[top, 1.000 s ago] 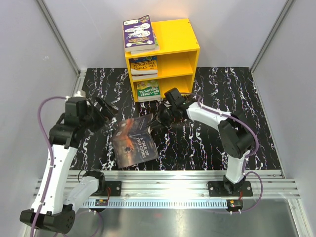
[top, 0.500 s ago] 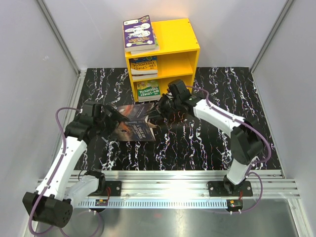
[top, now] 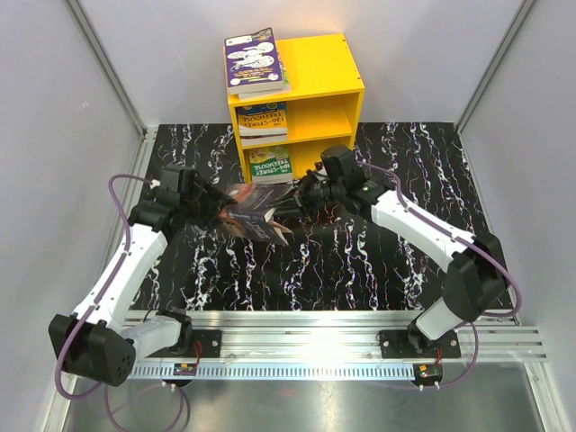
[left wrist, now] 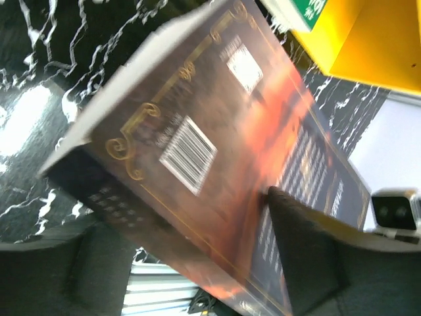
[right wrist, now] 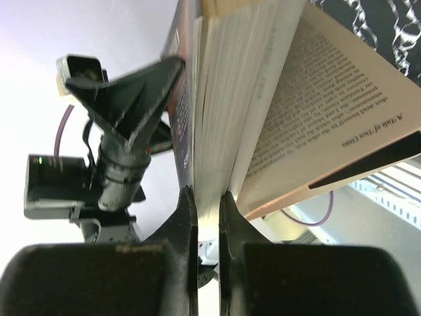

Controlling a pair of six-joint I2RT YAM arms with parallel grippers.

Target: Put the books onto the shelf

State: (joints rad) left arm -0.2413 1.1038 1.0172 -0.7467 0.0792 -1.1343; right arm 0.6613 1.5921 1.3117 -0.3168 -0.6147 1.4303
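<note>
The left arm [top: 117,274] and the right arm [top: 423,229] were built of smooth white links joined by rounded black housings, each set on a black base plate on a ribbed silver rail [top: 315,326]. A thin purple cable [top: 111,191] looped beside each arm. The right end effector [right wrist: 204,194] had flat matt black fingers [right wrist: 187,224]. The left end effector [top: 220,207] showed a wedge-shaped black finger [right wrist: 131,99], a small grey camera [right wrist: 79,74] and a green light [right wrist: 41,160].
</note>
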